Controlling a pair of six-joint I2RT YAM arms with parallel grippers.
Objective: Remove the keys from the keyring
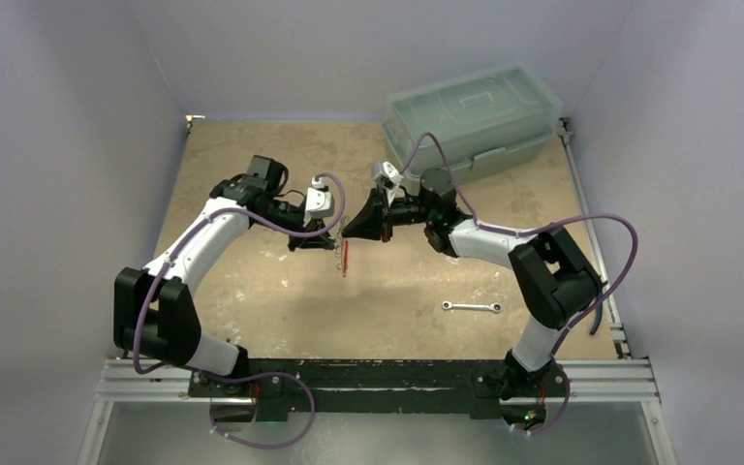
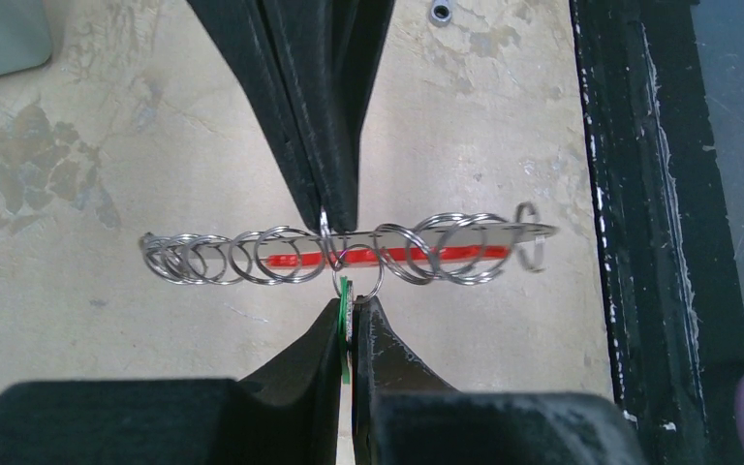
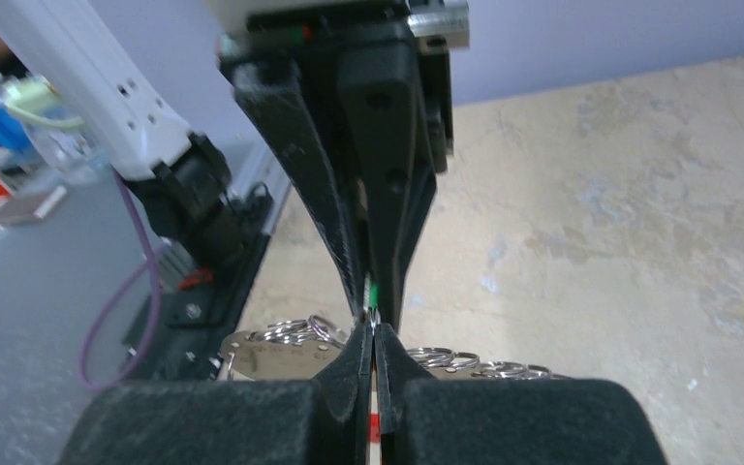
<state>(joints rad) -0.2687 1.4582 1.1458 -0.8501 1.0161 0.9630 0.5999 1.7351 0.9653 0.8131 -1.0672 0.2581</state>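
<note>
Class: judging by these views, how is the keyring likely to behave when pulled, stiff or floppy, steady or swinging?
Probably stiff: edge-on, the keyring shows a straight line without sag. Its small rings hang loosely, so they likely slide and rattle. Pinched near its middle by the right gripper, it may pivot.

Found mid-table blocked by left gripper [image 2: 352,312] and right gripper [image 3: 372,337] pinched tip to tip on the keys [image 2: 344,294] and keyring [image 2: 465,254], the far-right corner by a lidded bin [image 1: 472,116], bare table [image 1: 252,305] elsewhere save a wrench [image 1: 472,307] and a blue-handled tool at the right edge.
</note>
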